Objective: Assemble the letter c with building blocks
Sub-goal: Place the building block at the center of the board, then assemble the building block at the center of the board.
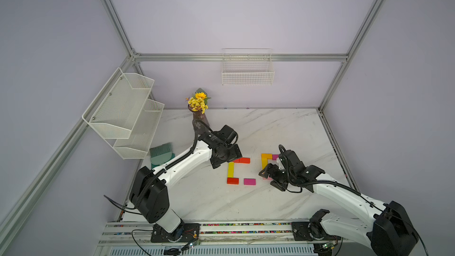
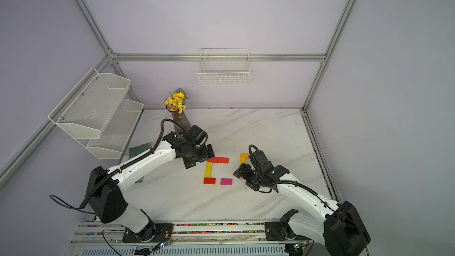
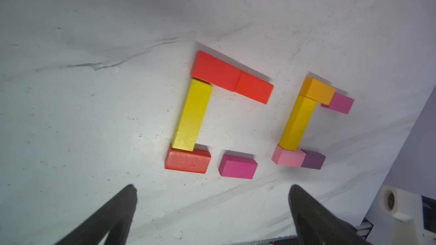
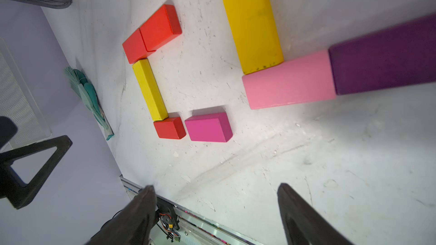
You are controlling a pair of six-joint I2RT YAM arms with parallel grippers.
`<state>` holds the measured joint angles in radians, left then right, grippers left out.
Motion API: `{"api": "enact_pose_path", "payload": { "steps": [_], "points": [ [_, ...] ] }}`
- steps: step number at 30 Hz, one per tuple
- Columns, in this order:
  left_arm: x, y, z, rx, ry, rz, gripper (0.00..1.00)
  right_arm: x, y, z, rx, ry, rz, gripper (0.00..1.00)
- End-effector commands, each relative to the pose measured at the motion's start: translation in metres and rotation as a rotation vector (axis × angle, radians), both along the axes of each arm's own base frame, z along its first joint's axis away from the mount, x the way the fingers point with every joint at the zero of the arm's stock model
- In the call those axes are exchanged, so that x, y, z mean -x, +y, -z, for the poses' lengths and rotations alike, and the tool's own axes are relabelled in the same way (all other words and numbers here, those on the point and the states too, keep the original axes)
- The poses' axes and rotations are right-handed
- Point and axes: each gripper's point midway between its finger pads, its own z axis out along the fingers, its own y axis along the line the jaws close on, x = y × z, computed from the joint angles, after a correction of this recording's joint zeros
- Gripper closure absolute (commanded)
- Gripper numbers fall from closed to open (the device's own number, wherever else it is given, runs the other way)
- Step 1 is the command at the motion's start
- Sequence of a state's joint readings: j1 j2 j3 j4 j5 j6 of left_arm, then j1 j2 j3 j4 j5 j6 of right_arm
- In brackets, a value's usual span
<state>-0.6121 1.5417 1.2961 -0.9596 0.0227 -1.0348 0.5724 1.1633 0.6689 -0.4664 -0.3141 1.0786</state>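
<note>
Building blocks [image 1: 230,169] are laid flat on the counter [image 1: 283,129] in 2 groups, about midway between its left and right edges. Each group is shaped like a C (1 magenta block [image 3: 238,167] is set a little apart). The left gripper [image 3: 212,187] is held open and empty, and so is the right gripper [image 4: 215,186].

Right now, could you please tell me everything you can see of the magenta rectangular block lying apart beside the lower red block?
The magenta rectangular block is small, solid-coloured and matt, with crisp edges; it looks like painted wood. It lies flat on its broad face on the white marble-patterned table. It is in line with the lower red block, which sits at the foot of the long yellow block. A narrow gap separates it from the red one, so it touches only the table.
</note>
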Motion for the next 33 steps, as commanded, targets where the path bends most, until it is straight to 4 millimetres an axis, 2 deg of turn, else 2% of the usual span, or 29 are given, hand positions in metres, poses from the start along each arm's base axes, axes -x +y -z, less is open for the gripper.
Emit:
{"api": "enact_pose_path", "payload": {
  "steps": [1, 5, 11, 18, 33],
  "points": [
    [0.007, 0.03, 0.002, 0.012, 0.009, -0.013, 0.0, -0.014, 0.02, -0.012, -0.026, -0.056, -0.041, 0.17],
    [0.018, 0.063, 0.009, 0.024, 0.015, -0.067, 0.0, -0.017, 0.037, -0.002, 0.007, -0.049, -0.065, 0.17],
    [0.034, 0.079, 0.028, 0.082, 0.064, -0.095, 0.0, -0.016, 0.051, 0.013, 0.056, -0.045, -0.049, 0.18],
    [0.038, 0.08, 0.038, 0.104, 0.079, -0.091, 0.0, -0.018, 0.051, 0.03, 0.112, -0.029, -0.029, 0.18],
    [0.036, 0.067, 0.059, 0.182, 0.113, -0.098, 0.0, -0.031, 0.073, 0.045, 0.128, -0.019, -0.037, 0.18]
  ]
}}
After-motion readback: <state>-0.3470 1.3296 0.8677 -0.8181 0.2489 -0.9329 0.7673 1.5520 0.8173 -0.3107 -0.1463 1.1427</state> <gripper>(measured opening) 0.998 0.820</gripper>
